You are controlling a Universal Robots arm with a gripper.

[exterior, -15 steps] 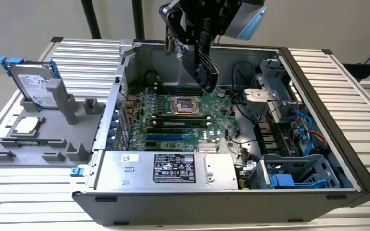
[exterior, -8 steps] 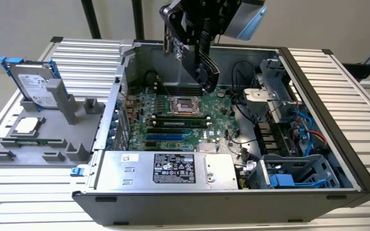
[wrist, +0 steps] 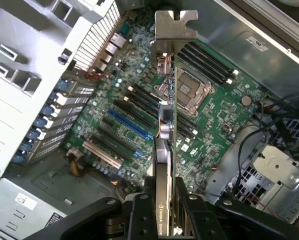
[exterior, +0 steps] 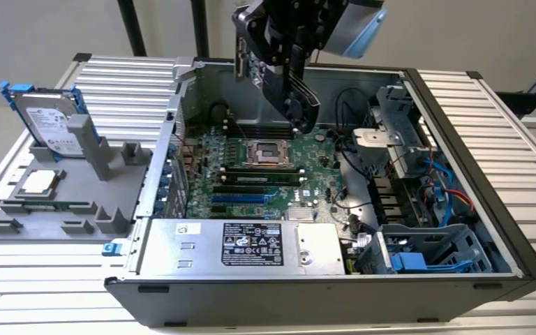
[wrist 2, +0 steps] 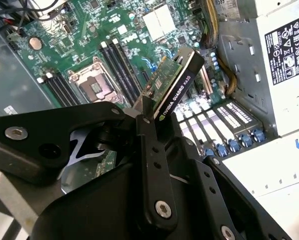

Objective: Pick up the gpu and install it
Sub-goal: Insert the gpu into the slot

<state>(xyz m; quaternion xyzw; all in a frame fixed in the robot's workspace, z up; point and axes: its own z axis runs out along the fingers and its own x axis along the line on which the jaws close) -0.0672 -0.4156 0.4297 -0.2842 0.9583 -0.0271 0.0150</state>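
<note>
A black robot gripper (wrist: 165, 212) is clamped on the gpu (wrist: 167, 145), a flat card with a green circuit board, black shroud and silver end bracket. The card hangs clear above the green motherboard (wrist: 224, 115) inside the open grey computer case (exterior: 296, 303). Its long axis runs level above the board, bracket end farthest, and the blue expansion slot (wrist: 132, 124) lies off to one side.

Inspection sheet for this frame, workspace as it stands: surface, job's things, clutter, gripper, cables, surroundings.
Surface: ribbed silver metal table carrying an open grey computer case.
Job's things: flat green-and-black, silver-bracketed gpu, held edge-on above the green motherboard, not seated.
Clutter: grey fixture tray with silver hard drive on blue rails, a square processor, a narrow green memory stick.
Gripper: black gripper shut on the gpu.
Cables: black, blue and red leads inside the case.
Surroundings: pale wall, black posts.
</note>
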